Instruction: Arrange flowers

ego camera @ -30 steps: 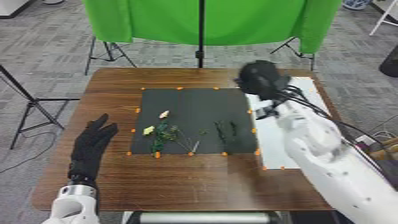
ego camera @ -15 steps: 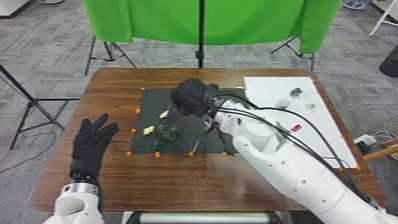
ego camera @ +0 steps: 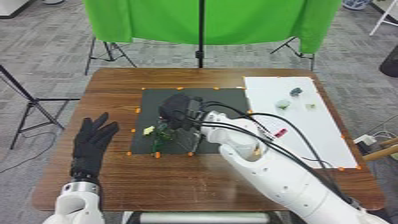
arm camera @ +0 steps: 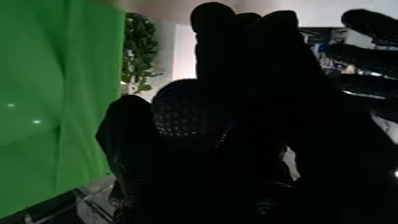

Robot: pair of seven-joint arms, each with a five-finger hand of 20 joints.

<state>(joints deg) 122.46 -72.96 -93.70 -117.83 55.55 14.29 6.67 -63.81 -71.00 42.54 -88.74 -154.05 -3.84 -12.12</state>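
Note:
My right hand is over the left part of the dark mat, covering whatever lies under it. In the right wrist view the same hand has curled fingers, with no flower visible against them. A yellow flower and green stems lie on the mat just nearer than the hand. To the left of the mat, my left hand stands open above the wood; the right wrist view has this left hand off to the side.
On the white sheet at the right are a dark small piece, a pale green piece and a red piece. Orange markers edge the mat. Behind the table hangs a green cloth.
My right hand has swung left from the white sheet across the mat to the flowers, uncovering the pieces on the sheet. My left hand has stayed in place.

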